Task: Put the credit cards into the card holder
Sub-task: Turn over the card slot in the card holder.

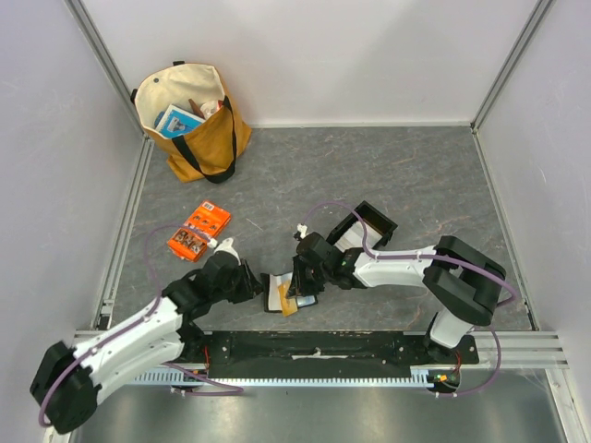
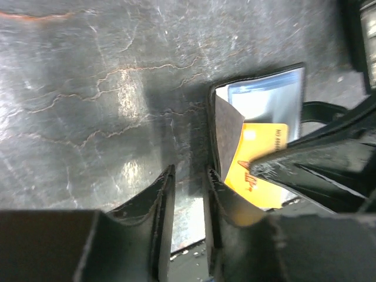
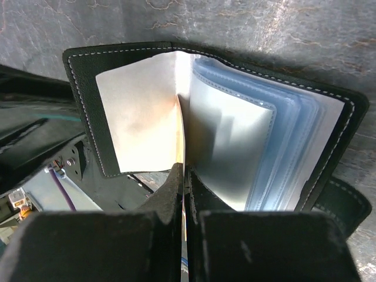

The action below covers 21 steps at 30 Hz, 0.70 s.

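Observation:
The black card holder (image 1: 275,297) lies open on the grey table between the two grippers. Its white inner page and blue-edged clear sleeves show in the right wrist view (image 3: 82,88). My right gripper (image 1: 300,288) is shut on a tan-orange credit card (image 1: 291,308). In its own view (image 3: 185,170) the card (image 3: 181,135) is edge-on at the holder's fold. The left wrist view shows the card (image 2: 261,147) partly behind a page of the holder (image 2: 258,97). My left gripper (image 1: 261,286) is at the holder's left edge (image 2: 188,173), jaws a narrow gap apart with only table between them.
A black shallow tray (image 1: 365,226) sits behind the right arm. One orange printed packet lies to the left. A tan tote bag (image 1: 189,120) stands at the back left. Walls and frame posts enclose the table.

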Each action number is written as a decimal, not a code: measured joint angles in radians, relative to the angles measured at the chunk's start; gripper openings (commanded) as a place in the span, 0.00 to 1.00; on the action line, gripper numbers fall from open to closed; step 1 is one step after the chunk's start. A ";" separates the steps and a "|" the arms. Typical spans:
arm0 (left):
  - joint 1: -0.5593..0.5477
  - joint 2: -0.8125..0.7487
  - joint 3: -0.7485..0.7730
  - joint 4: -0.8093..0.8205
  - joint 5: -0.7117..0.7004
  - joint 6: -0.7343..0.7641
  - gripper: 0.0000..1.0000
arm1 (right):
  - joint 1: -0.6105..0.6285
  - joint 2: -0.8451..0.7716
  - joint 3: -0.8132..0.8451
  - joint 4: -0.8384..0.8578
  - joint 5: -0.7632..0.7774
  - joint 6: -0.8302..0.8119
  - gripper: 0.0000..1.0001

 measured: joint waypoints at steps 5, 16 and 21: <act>0.001 -0.246 -0.010 -0.110 -0.050 -0.045 0.58 | 0.000 0.000 0.000 0.000 0.008 0.007 0.00; 0.001 -0.402 -0.137 -0.119 -0.026 -0.100 0.63 | 0.003 0.000 0.000 0.001 0.025 0.008 0.00; 0.001 -0.276 -0.135 -0.054 -0.002 -0.105 0.61 | 0.003 -0.002 0.000 0.001 0.027 0.008 0.00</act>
